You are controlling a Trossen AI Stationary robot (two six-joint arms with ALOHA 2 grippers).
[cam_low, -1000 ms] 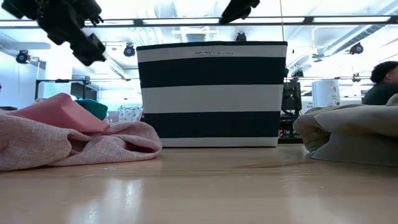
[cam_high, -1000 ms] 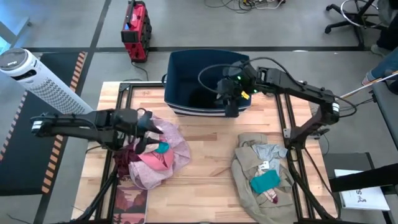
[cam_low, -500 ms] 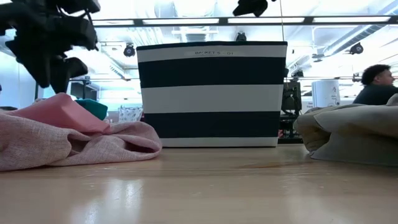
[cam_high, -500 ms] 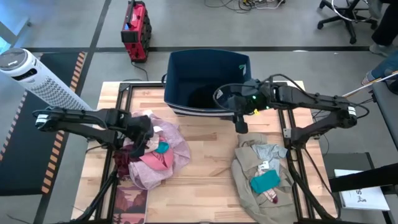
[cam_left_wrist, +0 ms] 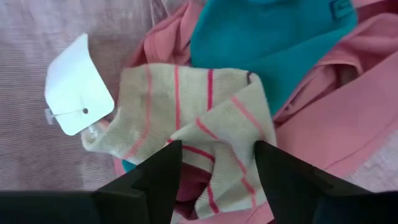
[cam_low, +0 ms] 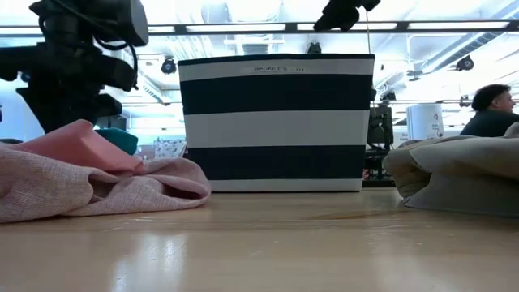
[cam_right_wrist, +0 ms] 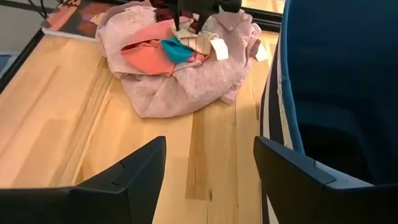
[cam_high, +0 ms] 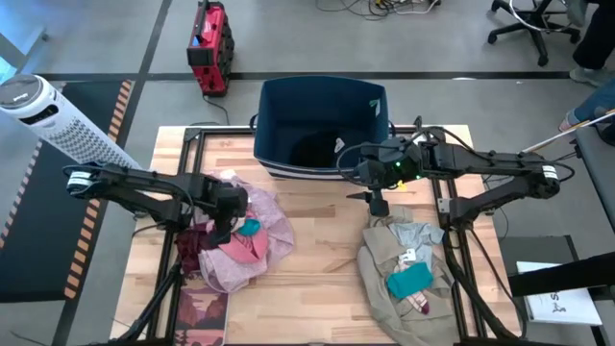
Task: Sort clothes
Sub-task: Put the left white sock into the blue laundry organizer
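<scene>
My right hand [cam_high: 377,206] has come away from the blue bin [cam_high: 323,104]. A moment ago it hung over the bin's near wall; now it sits just in front of the bin, over the bare desk [cam_high: 317,250], and its fingers are spread with nothing between them. I think that means it has nothing more to do at the bin and is free to fetch the next piece.

My left hand [cam_left_wrist: 214,163] has moved down onto the pink pile [cam_high: 245,240], which lies on the desk in front of the bin and off to its left. Its fingers are about half open, one on each side of a small striped sock [cam_left_wrist: 186,118]. The sock lies on the coral shirt [cam_left_wrist: 348,124], right beside the little teal piece [cam_left_wrist: 267,43], with a white tag [cam_left_wrist: 78,84] next to it. Nothing is pinched yet, so the sock looks like my next pick.

The beige pile [cam_high: 408,269] waits in front of the bin, to its right, with another teal piece [cam_high: 410,280] on top.
</scene>
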